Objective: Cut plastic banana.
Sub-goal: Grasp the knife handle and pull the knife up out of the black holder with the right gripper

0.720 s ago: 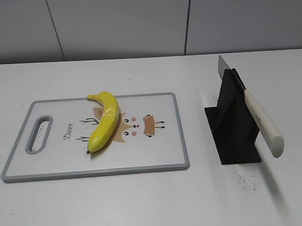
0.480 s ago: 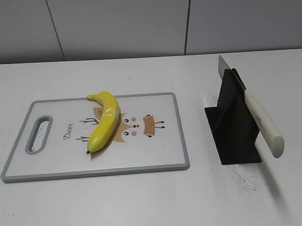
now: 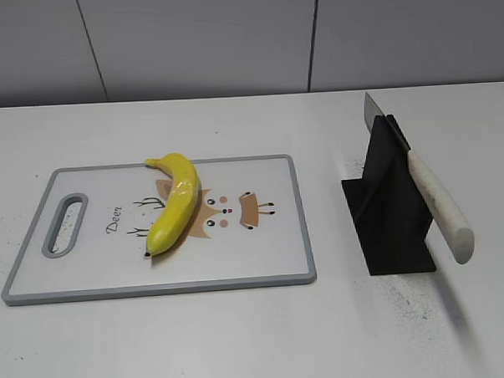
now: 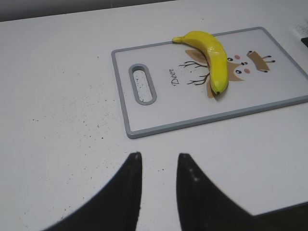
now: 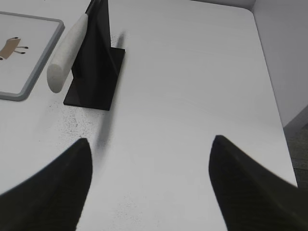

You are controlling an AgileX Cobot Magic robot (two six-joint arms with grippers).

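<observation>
We are seeing the plastic banana (image 3: 174, 202) lying whole at the centre of the cutting board (image 3: 88, 271), left of frame, while the knife (image 3: 432, 198) is resting in its black stand (image 3: 391, 220) at right. Our left gripper (image 4: 158, 161) is hovering narrowly parted and empty, and our right gripper (image 5: 149, 144) is spread wide, holding nothing.

One plastic banana (image 3: 174, 202) lies on one cutting board (image 3: 238, 261) at the left of the table (image 3: 258, 339) — a single board, with one handle slot near its left end and one deer picture printed mid-board. To the right stands one black knife stand (image 3: 389, 208), and it carries one knife (image 3: 428, 191) with a pale handle. Two grippers show only in the wrist views — the left gripper (image 4: 159, 156) and the right gripper (image 5: 149, 144), each with two dark fingers.
</observation>
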